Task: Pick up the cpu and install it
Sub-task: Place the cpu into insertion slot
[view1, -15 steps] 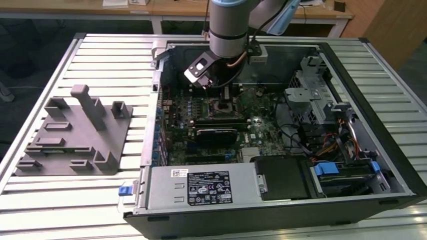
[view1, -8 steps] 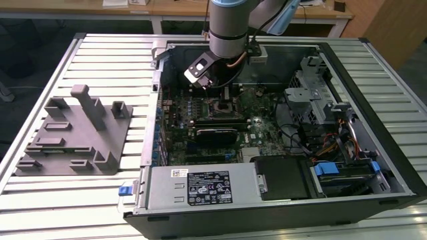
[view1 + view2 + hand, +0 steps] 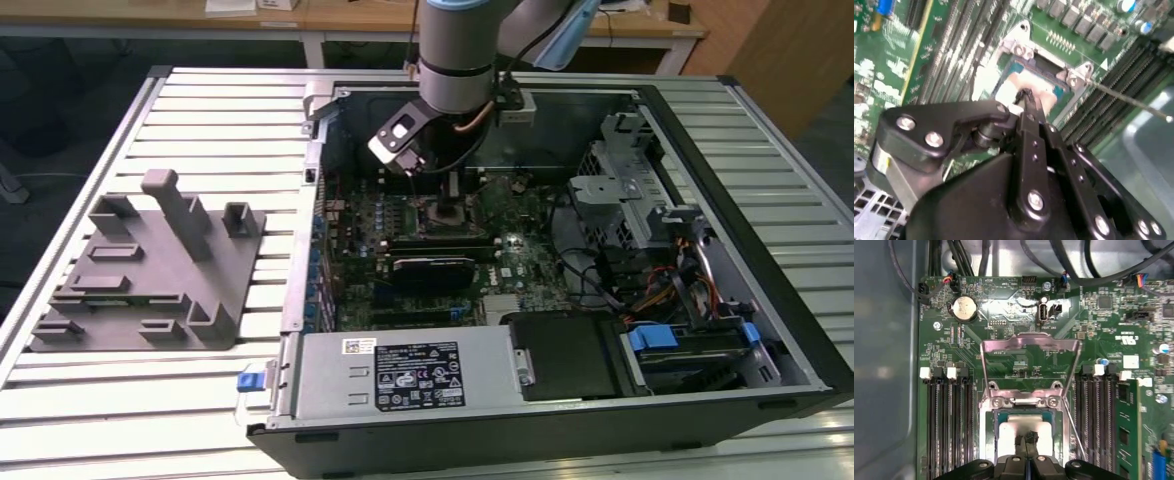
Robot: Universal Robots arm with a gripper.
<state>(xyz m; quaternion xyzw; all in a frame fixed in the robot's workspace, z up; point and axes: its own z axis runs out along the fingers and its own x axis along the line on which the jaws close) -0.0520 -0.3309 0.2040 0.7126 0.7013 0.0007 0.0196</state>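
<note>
The exterior view looks steeply down on the whole open computer case (image 3: 534,435) from well off. Both wrist views sit close above the socket (image 3: 1026,401) inside that case (the first square-on, the second slanted over the gripper (image 3: 1026,97)), sharing it between them.

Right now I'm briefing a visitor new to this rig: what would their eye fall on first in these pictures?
The open computer case lying on the slatted table, with the arm reaching down into it. In the first wrist view the gripper, fingers together, sits over the silvery cpu in its socket, whose metal load plate stands flipped open. A grey moulded fixture lies at the exterior view's left.
</note>
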